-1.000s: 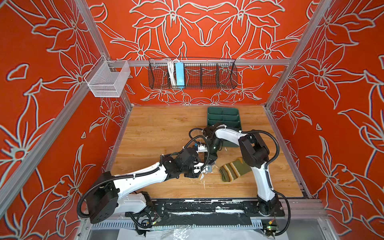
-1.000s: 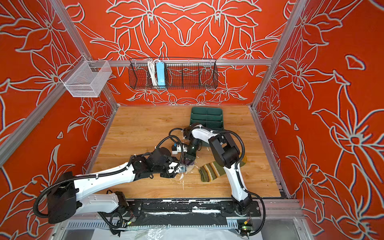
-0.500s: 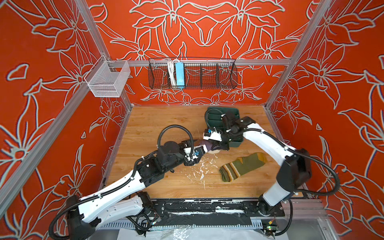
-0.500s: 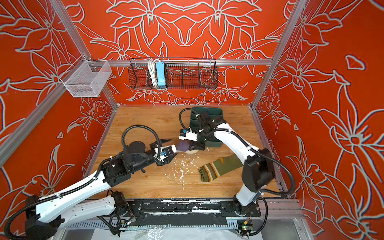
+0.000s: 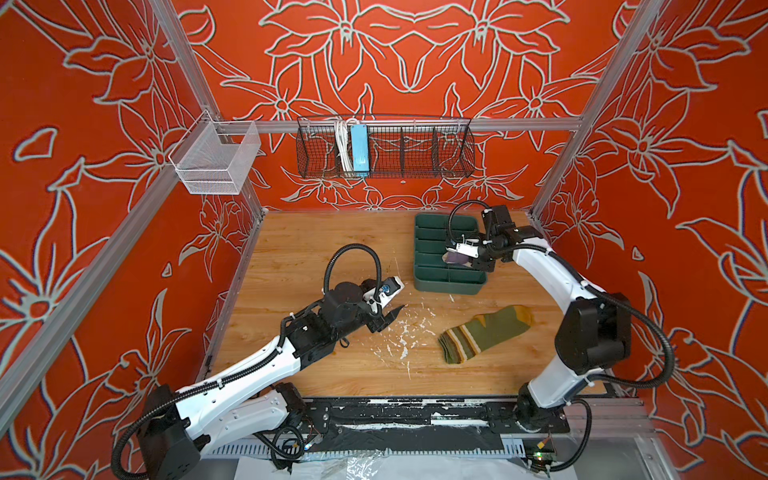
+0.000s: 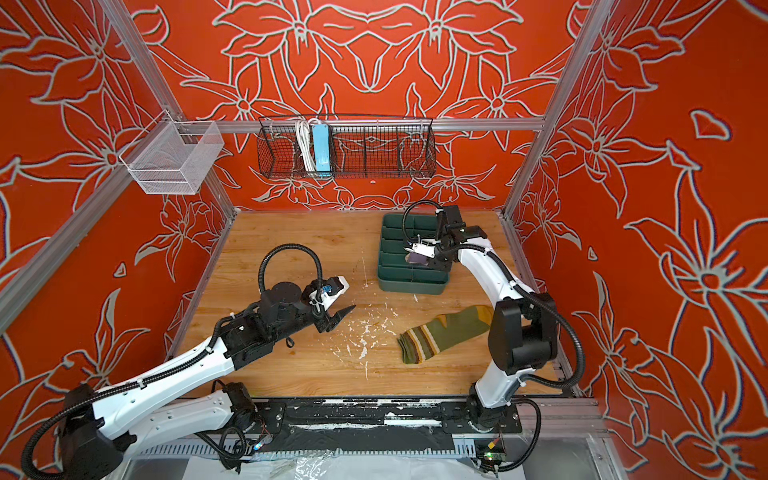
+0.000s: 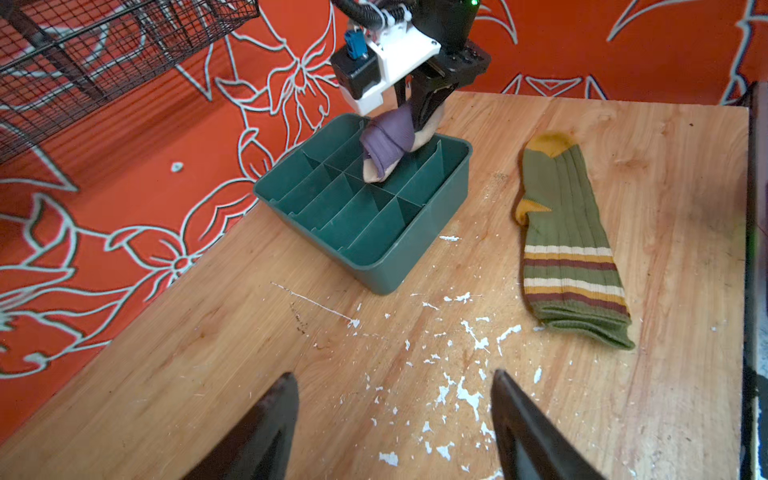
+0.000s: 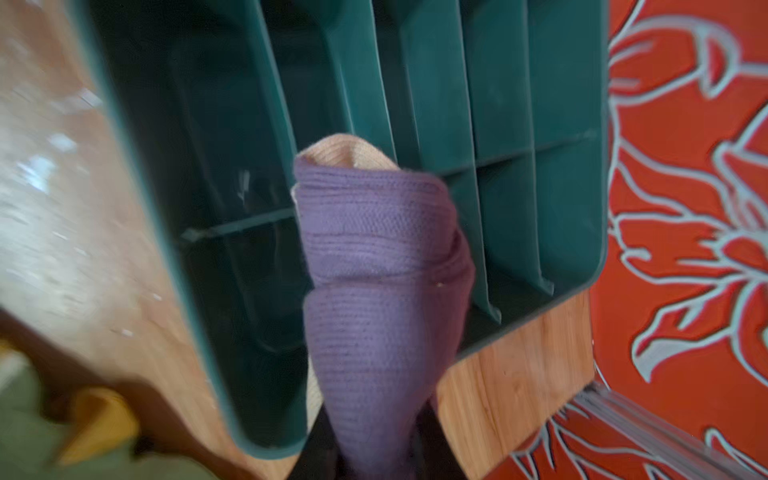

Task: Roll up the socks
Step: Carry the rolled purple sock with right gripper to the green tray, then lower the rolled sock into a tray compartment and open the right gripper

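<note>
While both my arms reach over the wooden table (image 5: 311, 249), the dark green tray (image 5: 451, 286) sits at its far right. The olive sock (image 5: 484, 334) lies flat and unrolled on the wood, near the tray but apart from it. My right gripper (image 7: 415, 112) is clamped on the rolled purple sock (image 7: 384, 145), hanging it over the tray's compartments. My left gripper (image 7: 395, 415) hovers empty, jaws spread wide, above the wood left of the olive sock.

Green divided tray (image 5: 451, 286) on wooden table (image 5: 311, 249) (white-flecked); wire basket (image 5: 415, 153) behind.
</note>
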Robot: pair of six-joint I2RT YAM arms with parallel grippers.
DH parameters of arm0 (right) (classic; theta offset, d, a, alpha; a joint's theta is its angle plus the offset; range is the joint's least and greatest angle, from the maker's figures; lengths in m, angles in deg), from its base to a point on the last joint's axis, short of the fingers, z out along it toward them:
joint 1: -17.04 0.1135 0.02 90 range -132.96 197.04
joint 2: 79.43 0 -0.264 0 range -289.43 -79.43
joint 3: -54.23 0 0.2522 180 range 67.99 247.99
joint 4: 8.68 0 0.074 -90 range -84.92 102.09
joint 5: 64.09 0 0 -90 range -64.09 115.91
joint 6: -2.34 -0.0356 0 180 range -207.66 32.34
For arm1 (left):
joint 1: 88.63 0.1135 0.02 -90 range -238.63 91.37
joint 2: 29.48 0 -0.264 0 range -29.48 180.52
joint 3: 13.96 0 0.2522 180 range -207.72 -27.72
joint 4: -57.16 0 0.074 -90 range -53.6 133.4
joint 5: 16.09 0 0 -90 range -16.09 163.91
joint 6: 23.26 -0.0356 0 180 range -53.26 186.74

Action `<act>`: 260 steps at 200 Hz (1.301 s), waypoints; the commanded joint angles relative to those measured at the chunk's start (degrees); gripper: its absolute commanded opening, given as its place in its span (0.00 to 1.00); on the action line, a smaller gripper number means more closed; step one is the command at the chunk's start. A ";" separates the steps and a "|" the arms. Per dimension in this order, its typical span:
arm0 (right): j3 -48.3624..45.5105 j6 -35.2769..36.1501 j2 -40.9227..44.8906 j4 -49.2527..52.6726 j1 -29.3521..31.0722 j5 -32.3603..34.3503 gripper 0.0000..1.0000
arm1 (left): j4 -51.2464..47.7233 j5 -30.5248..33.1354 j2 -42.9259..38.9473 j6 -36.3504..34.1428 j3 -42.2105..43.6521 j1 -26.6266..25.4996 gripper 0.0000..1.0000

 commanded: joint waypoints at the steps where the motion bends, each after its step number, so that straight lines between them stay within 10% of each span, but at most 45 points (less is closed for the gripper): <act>1: 2.88 5.36 -2.57 0.52 -1.09 5.58 0.00 | 1.25 0.18 -1.23 2.06 -0.23 0.52 0.72; 218: 4.40 3.19 -22.52 -7.39 8.04 -8.86 0.00 | -3.36 1.77 2.22 4.17 -3.31 1.31 0.73; 260: 9.53 -0.69 -24.31 -0.81 7.65 -11.20 0.40 | -4.43 3.62 1.48 3.07 -3.57 1.31 0.75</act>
